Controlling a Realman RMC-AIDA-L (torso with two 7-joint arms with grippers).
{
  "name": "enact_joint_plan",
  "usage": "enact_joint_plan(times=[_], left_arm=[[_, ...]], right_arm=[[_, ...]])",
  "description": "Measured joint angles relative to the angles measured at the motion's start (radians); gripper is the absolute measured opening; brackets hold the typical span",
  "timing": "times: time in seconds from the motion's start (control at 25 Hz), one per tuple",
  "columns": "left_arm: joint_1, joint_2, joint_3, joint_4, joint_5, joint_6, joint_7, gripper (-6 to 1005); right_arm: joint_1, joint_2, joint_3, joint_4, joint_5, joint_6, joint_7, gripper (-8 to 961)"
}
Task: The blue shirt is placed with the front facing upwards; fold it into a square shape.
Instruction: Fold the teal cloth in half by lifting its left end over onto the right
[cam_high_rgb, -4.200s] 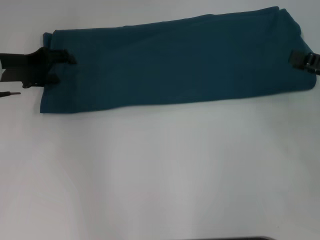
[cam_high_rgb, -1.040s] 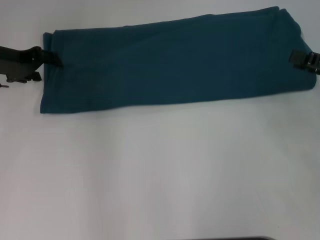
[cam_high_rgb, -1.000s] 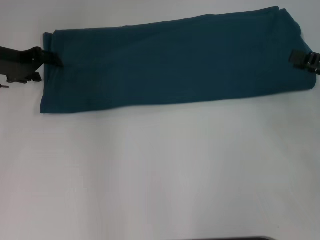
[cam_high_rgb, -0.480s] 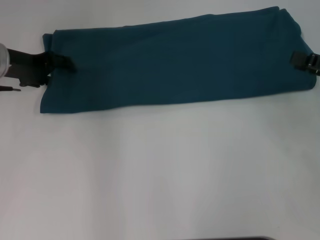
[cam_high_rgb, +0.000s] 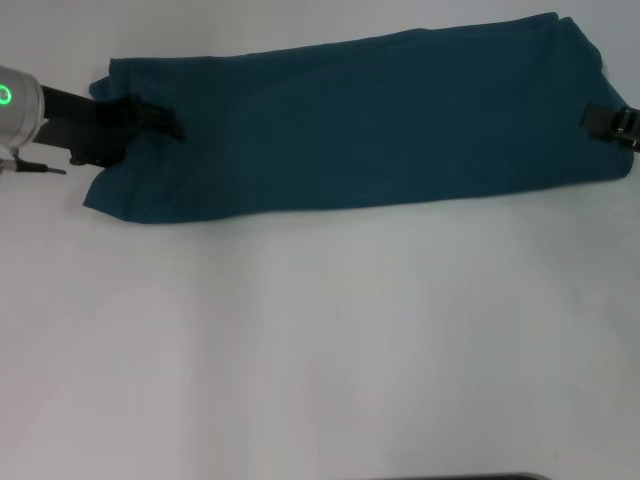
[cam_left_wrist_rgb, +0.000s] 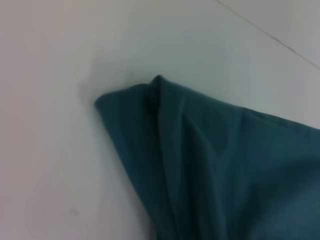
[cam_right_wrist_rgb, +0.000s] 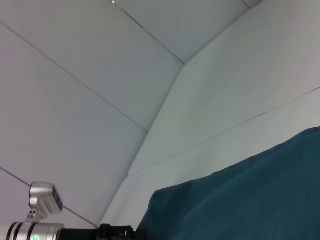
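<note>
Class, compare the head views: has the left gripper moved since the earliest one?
Yes. The left gripper has travelled rightward over the blue shirt, dragging its left end inward across the white table; the right gripper stayed.

The blue shirt (cam_high_rgb: 370, 120) lies folded into a long dark teal band across the far side of the white table, plain side up. Its left end is lifted and bunched into soft creases (cam_left_wrist_rgb: 200, 165), with one corner peaked.

The whole lower frame of white surface (cam_high_rgb: 320, 350) lies open; only the blue shirt (cam_high_rgb: 370, 120) spans the top.
</note>
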Motion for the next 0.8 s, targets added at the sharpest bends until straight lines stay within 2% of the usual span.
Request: enact_joint_plan(times=[0.16, 0.24, 0.8], left_arm=[[-0.022, 0.023, 0.011, 0.009, 0.003, 0.011, 0.013, 742], [-0.028, 0.029, 0.023, 0.012, 0.007, 0.013, 0.012, 681], [-0.035, 0.017, 0.034, 0.026, 0.030, 0.001, 0.010, 283]], right_arm=[[-0.001, 0.000, 0.000, 0.000, 0.000, 0.000, -0.001, 825], [-0.001, 0.000, 0.000, 0.000, 0.000, 0.000, -0.001, 825], [-0.002, 0.000, 0.000, 0.000, 0.000, -0.001, 0.000, 825]])
